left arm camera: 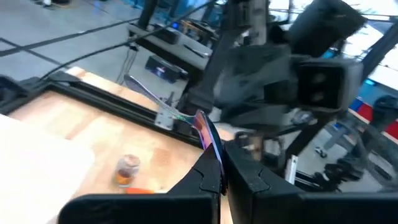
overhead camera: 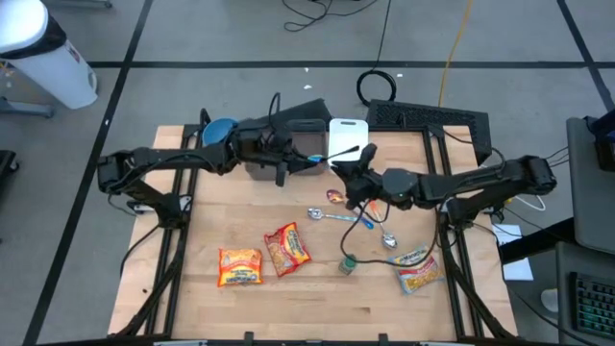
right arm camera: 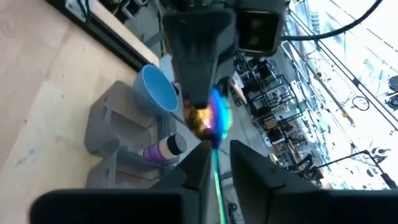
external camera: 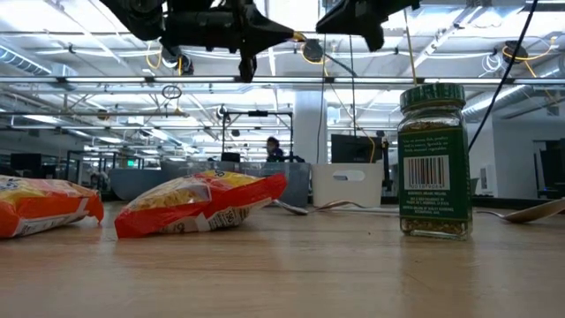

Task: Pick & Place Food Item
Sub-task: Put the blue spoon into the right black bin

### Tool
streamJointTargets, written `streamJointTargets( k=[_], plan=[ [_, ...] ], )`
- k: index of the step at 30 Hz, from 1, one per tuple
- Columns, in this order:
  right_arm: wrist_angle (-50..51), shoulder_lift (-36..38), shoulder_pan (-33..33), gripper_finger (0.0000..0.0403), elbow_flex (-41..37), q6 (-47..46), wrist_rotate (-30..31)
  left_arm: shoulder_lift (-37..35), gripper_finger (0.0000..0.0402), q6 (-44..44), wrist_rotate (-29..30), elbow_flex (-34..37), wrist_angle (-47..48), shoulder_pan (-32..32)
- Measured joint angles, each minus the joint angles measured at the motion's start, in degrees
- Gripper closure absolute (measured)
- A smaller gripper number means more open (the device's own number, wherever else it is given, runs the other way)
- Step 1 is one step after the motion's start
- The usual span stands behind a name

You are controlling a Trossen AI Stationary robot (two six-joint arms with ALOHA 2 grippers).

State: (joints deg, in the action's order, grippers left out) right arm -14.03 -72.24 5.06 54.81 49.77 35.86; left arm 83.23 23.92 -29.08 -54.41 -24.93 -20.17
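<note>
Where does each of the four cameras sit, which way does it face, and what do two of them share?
High: above the table, looking straight down; both arms, left gripper and right gripper meeting mid-table.
Low: at tabletop height, looking level past packets and jar; grippers overhead.
Left wrist: on the left arm, facing the right arm; own fingers pinch a spoon.
Right wrist: on the right arm, facing the left gripper and a cup.
Shared: both wrist views show the spoon.

From my remote seat it's clearly a big open lab: exposed ceiling pipes [external camera: 265,81], rows of monitors [external camera: 353,148], a person [external camera: 274,148] at desks.
</note>
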Motion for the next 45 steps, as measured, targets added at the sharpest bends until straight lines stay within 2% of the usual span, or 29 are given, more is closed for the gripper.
streamJointTargets(
  k=[5,11,17,22,26,29,34,38,45],
  plan=[
    [3.1,3.7,-0.1,0.0284,-0.1,-3.0,-1.7,-1.7,0.0396,-2.2,-1.6,0.0,3.4,-1.9],
    [7.6,8.4,-0.1,0.0217,0.0,-11.1,-10.7,-3.6,0.0394,-6.2,-0.6,0.0,7.9,-3.7],
    [10.6,11.3,-1.9,0.0180,0.0,-19.4,-18.3,-4.2,0.0392,-12.7,4.1,-0.3,13.9,-4.1],
    [13.5,12.3,-5.6,0.0180,0.0,-25.7,-27.7,-4.6,0.0395,-18.7,9.3,-3.8,24.8,-3.8],
    [14.9,12.3,-10.1,0.0190,0.0,-30.7,-37.3,-4.8,0.0392,-25.2,15.1,-10.5,37.7,-3.2],
    [15.2,11.6,-13.5,0.0196,0.0,-33.3,-41.6,-4.7,0.0396,-29.3,19.2,-15.5,45.5,-2.1],
    [16.4,9.3,-18.6,0.0202,0.0,-33.9,-44.1,-4.7,0.0395,-32.4,24.5,-22.1,55.5,-1.0],
    [17.5,6.4,-21.9,0.0204,0.8,-33.0,-47.3,-4.6,0.0395,-32.8,27.9,-24.9,59.7,-0.8],
    [25.6,0.1,-23.4,0.0204,10.0,-27.4,-48.0,-3.5,0.0395,-30.7,29.5,-25.0,64.2,-0.9]
  ],
)
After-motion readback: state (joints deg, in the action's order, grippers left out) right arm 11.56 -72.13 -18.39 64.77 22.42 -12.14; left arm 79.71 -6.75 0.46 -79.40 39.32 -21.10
